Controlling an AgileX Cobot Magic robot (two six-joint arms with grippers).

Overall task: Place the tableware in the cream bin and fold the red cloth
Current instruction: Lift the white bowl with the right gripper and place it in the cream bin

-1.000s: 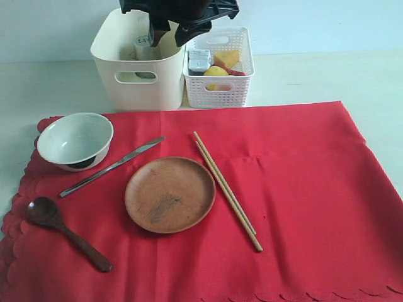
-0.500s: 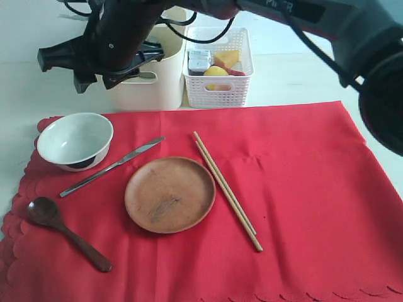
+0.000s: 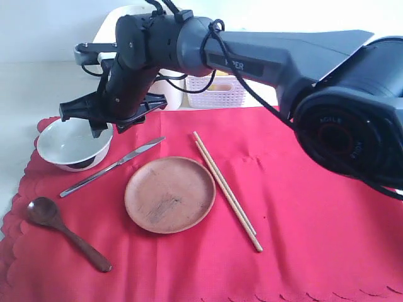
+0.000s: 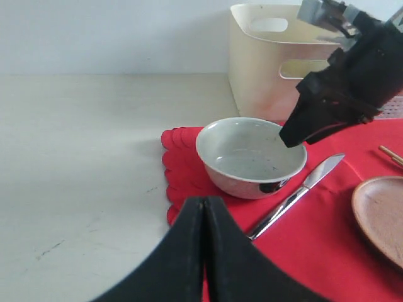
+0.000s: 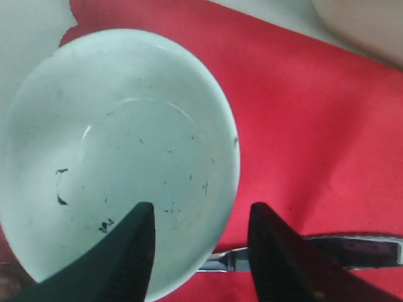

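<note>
three white letters, "per", can be read on the right arm (image 3: pixel 283 60), which stretches in from the right. starting at the left, the dark wooden spoon (image 3: pixel 63 231) lies by the white bowl (image 3: pixel 69 143), which is empty but for dark specks. the right gripper (image 3: pixel 107 126) hangs over the bowl, jaws partly apart with the rim between them. the left gripper (image 4: pixel 204 207) has its jaws pressed together on nothing, near the cloth's scalloped edge. next come the metal knife (image 3: pixel 113 166), the round brown wooden plate (image 3: pixel 170 195) and the wooden chopsticks (image 3: pixel 227 190), all on the red cloth (image 3: pixel 315 239). behind them the cream bin (image 4: pixel 261 75) stands just beside the white lattice basket (image 3: pixel 221 95); what they hold is hidden. the cloth lies on a pale tabletop (image 4: pixel 82 157) before a pale wall (image 4: pixel 113 31).
</note>
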